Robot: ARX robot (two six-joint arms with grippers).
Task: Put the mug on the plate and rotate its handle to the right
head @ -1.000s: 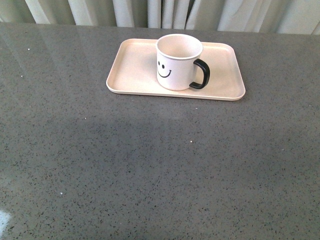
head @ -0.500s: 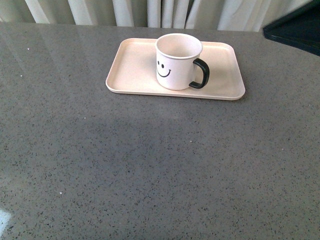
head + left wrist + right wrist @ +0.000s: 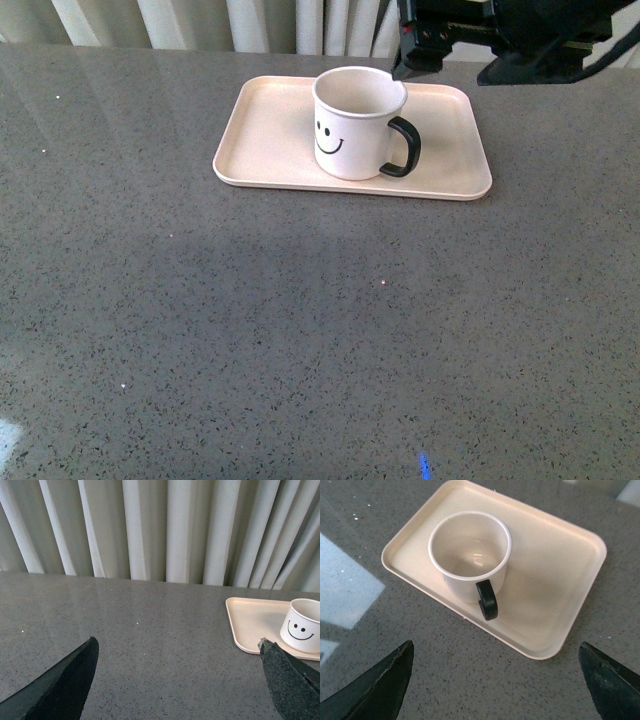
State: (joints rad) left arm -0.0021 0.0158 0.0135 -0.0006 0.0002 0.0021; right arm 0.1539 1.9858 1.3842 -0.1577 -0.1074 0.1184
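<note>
One mug (image 3: 352, 130) stood upright on one plate (image 3: 265, 135), near the plate's middle. Its single black handle (image 3: 405, 148) pointed right in the front view, and its smiley face was turned toward that camera. The plate lay on the grey counter (image 3: 300, 330), near the far edge and in front of a pleated curtain (image 3: 150, 530). Two claws showed. The right claw (image 3: 495, 647) hung above the mug and plate, fingers spread wide, gripping nothing. The left claw (image 3: 177, 645) was off to the side, well apart from the plate, likewise wide open and empty.
</note>
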